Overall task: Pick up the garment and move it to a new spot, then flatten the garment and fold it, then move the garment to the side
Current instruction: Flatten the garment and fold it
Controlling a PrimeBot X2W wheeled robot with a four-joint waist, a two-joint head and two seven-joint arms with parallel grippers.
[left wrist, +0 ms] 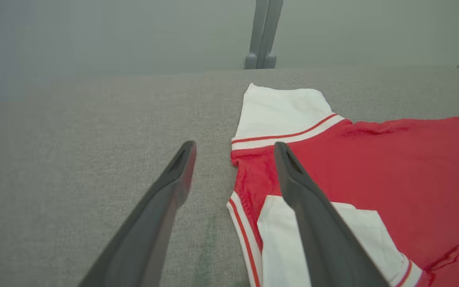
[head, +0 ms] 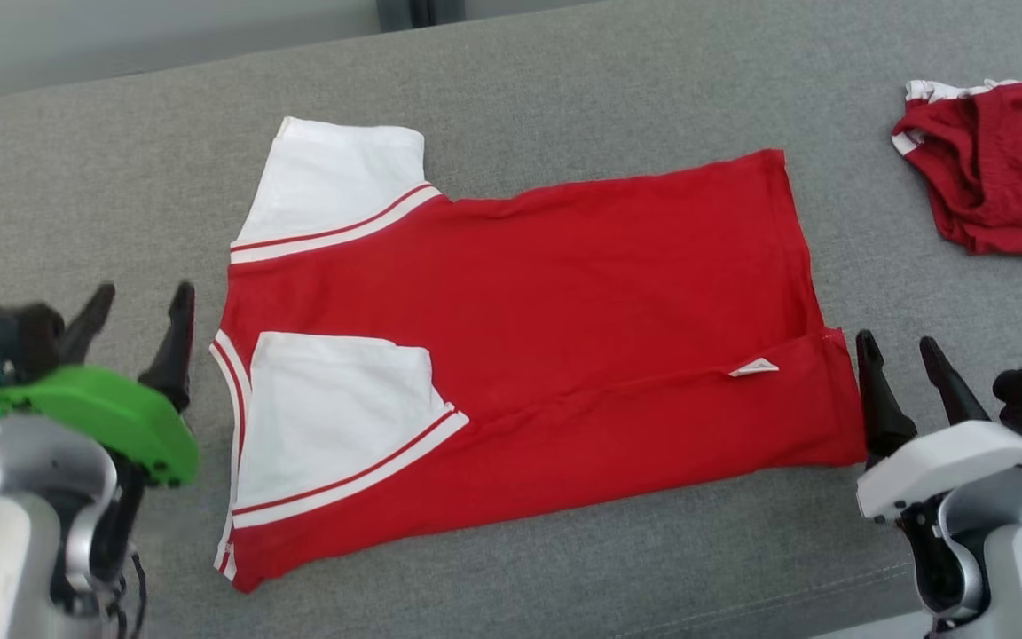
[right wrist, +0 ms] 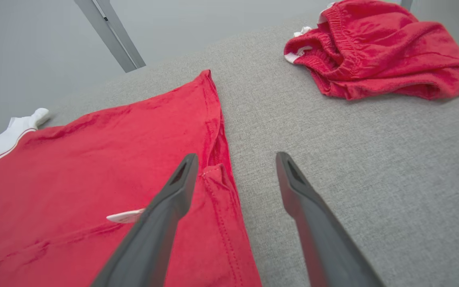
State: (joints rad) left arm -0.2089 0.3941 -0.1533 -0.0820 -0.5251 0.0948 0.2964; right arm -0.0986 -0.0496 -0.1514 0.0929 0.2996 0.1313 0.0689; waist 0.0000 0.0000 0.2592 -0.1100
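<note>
No lettering, number, brand or sign can be read in any of the views. The small white tag [head: 754,367] on the red shirt [head: 564,293], right of centre in the head view, is too small to tell whether it carries print; in the right wrist view it looks blank.

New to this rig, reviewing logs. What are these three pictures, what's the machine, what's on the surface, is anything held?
It is a wheeled robot with two arms. One picture comes from its head camera looking down; the other two come from cameras on each wrist, looking along that gripper's two dark fingers. On the grey fabric surface lies the garment, a red shirt with white sleeves, spread flat with one long edge folded over. A red cloth lies crumpled beyond its right end. The left gripper sits at the sleeve end, the right gripper at the hem end. Both are open and hold nothing.
</note>
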